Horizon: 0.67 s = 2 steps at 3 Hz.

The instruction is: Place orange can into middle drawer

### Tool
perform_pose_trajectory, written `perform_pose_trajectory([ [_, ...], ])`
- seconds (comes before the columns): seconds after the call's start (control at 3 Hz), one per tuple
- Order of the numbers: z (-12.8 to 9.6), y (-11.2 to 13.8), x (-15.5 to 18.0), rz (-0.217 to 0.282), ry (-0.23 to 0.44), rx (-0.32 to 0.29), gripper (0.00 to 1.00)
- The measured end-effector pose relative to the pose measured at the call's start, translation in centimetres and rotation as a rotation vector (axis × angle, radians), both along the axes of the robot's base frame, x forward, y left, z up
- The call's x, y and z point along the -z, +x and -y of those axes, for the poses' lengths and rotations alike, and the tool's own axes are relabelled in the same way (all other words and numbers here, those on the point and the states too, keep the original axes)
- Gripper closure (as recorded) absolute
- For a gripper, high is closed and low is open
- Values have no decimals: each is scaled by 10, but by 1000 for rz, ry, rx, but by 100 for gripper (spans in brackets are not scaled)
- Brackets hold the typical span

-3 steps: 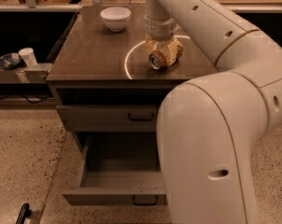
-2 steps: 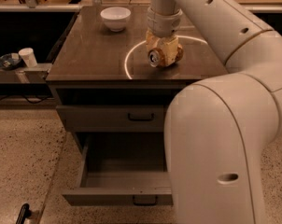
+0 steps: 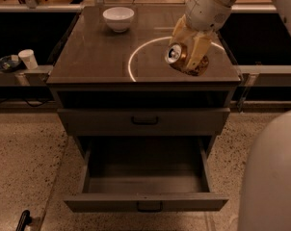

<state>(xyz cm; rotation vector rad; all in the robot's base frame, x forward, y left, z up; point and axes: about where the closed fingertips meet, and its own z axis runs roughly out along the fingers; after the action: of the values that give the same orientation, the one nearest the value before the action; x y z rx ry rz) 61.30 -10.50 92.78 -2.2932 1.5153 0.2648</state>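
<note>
Hand (image 3: 192, 57) upper right of frame, clamped on orange can (image 3: 175, 54). Can looks lifted off worktop (image 3: 92, 57). Middle drawer (image 3: 112, 202) bottom centre, pulled open. Pick done; left: lower can into drawer, release.

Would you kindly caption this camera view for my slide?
Gripper holds the orange can over the cabinet top, middle drawer open below.
</note>
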Motion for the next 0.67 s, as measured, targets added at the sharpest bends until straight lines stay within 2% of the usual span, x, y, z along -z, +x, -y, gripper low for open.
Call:
perform_pose_trajectory([
  [0.33, 26, -53, -17, -29, 150, 94, 100],
  [0.67, 51, -104, -6, -44, 245, 155, 100],
])
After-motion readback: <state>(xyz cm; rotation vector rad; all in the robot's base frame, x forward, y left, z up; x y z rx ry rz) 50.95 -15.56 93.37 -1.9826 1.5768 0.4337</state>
